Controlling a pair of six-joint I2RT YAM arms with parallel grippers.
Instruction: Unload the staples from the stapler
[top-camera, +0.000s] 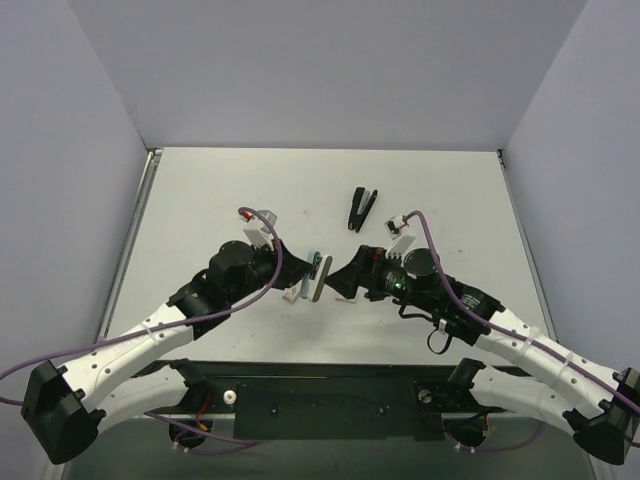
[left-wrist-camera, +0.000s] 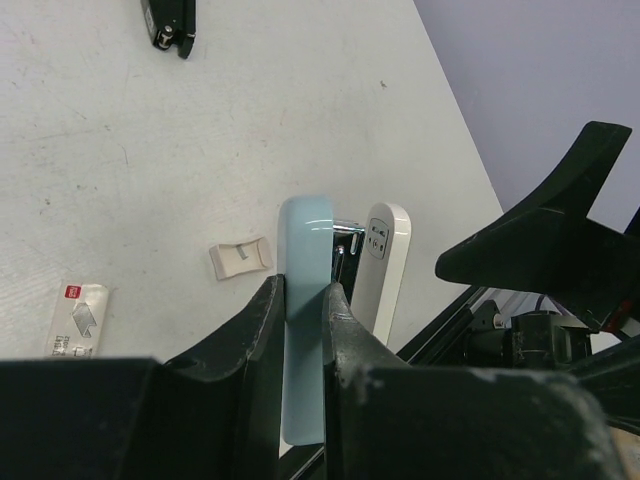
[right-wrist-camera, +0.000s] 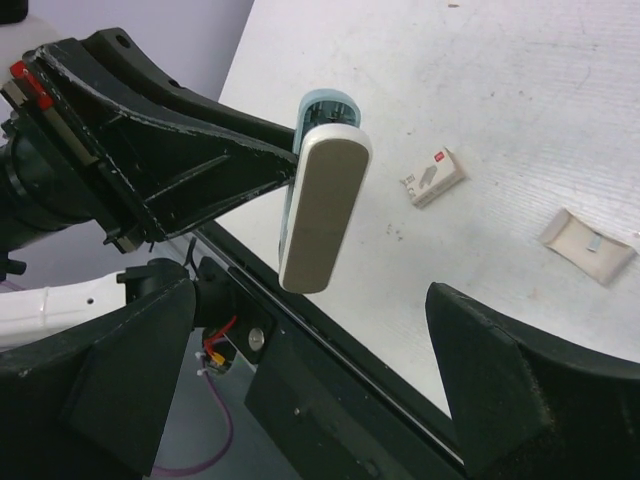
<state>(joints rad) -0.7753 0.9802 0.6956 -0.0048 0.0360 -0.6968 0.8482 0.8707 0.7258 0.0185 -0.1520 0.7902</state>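
Note:
A slim black V-shaped stapler (top-camera: 361, 208) lies open on the table at the far middle, and its end shows in the left wrist view (left-wrist-camera: 168, 22). Neither gripper touches it. My left gripper (top-camera: 312, 275) is shut on a light-blue and white hinged device (left-wrist-camera: 305, 250) that looks like a small stapler, with metal between its two arms. It holds the device above the table's near middle (right-wrist-camera: 320, 200). My right gripper (top-camera: 348, 278) is open and empty, its fingers (right-wrist-camera: 500, 370) spread wide just before the device's white arm.
A small white box with a red label (left-wrist-camera: 78, 318) and a beige plastic piece (left-wrist-camera: 241, 258) lie on the table under the grippers. Both also show in the right wrist view, the box (right-wrist-camera: 435, 177) and the beige piece (right-wrist-camera: 588, 245). The table's black front rail (right-wrist-camera: 330, 350) is close below.

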